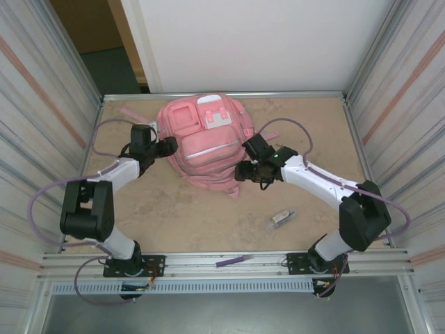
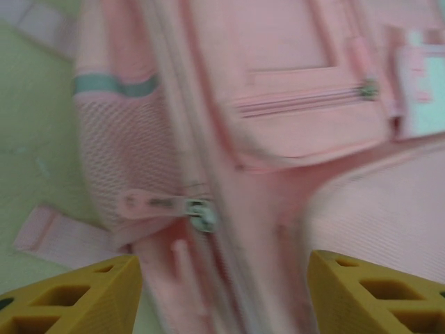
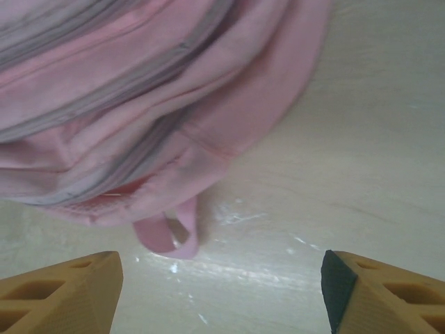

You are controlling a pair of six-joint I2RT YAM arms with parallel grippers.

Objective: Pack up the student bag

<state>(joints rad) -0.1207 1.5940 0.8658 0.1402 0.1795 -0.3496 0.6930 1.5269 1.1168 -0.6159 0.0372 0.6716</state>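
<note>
Toward the far middle of the surface [image 1: 174, 216], the bag [image 1: 205, 142] is lying flat. Your left fingers [image 2: 76, 296] and right fingers [image 3: 62, 292] are flanking it, both spread and empty. You are probably working on opening it, and the next move calls for pinching the zipper pull [image 2: 201, 214].

The student bag [image 1: 205, 142] is matt pink cloth. Its side pocket [image 2: 118, 153], at centre left, is open mesh, and its zipper pull [image 2: 201, 214] is dull metal. The table [image 1: 174, 216] is matt, pale and scuffed. The left gripper [image 2: 222, 257] has matt yellow plastic fingers [image 2: 76, 299].
</note>
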